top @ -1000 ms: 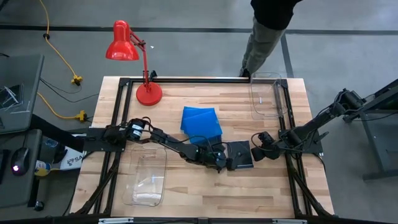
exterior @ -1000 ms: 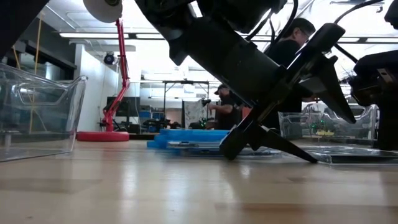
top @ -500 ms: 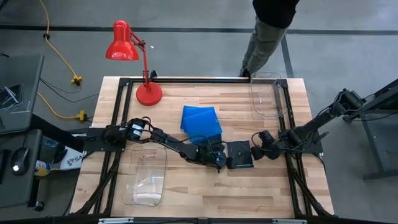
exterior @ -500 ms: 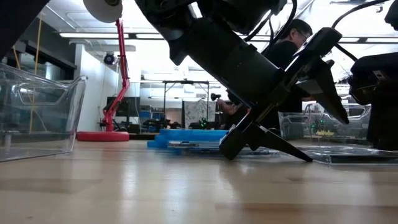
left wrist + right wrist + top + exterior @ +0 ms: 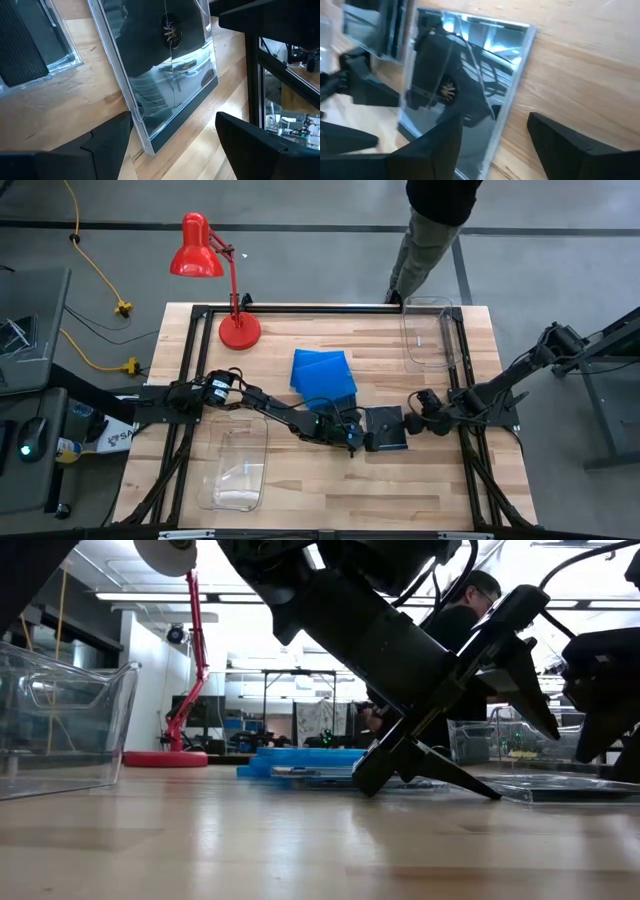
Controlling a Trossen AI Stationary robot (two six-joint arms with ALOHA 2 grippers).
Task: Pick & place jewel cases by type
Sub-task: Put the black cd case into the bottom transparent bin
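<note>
A dark jewel case [image 5: 385, 428] with a clear lid lies flat on the table, right of centre. My left gripper [image 5: 360, 440] is open at its left edge, with the case's corner [image 5: 170, 75] between the fingers. In the low view its fingertips [image 5: 368, 787] are down at the tabletop. My right gripper [image 5: 408, 426] is open at the case's right edge [image 5: 510, 100], one finger on each side of it. A stack of blue jewel cases [image 5: 322, 375] lies behind. A second dark case [image 5: 30, 45] lies beside the first. My left gripper comes slanting down from the table's left, its open fingers on either side of the dark case's corner. One fingertip [image 5: 120, 131] stands close beside the case's hinged edge [image 5: 140, 120]. Whether it touches that edge I cannot tell.
A clear bin [image 5: 233, 465] stands at the near left and another [image 5: 430, 332] at the far right. A red desk lamp [image 5: 215, 280] stands at the far left. A person [image 5: 430, 230] stands at the table's far edge. Bare wood lies along the near edge.
My right gripper has opened at the dark case's right edge without changing place. The case lies flat where it was. My left gripper has kept still and open.
</note>
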